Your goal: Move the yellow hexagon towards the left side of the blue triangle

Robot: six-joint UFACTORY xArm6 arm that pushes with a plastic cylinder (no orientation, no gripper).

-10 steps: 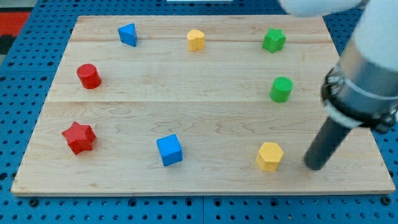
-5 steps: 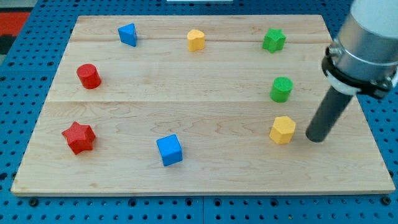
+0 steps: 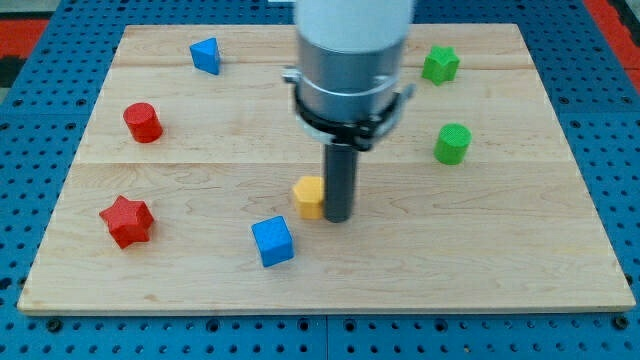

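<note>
Tip (image 3: pixel 338 217) touches the yellow hexagon (image 3: pixel 309 196) from its right, so you push leftward | no gripper on this rod | hexagon sits far below-right of the blue triangle (image 3: pixel 206 55) | blue cube (image 3: pixel 272 241) just below-left of hexagon

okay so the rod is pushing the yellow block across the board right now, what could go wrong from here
1. My tip sits on the right side of the yellow hexagon, so a straight push may send it leftward instead of up toward the blue triangle.
2. The blue cube lies close below-left and could get bumped.
3. The arm hides the other yellow block near the top.
</note>
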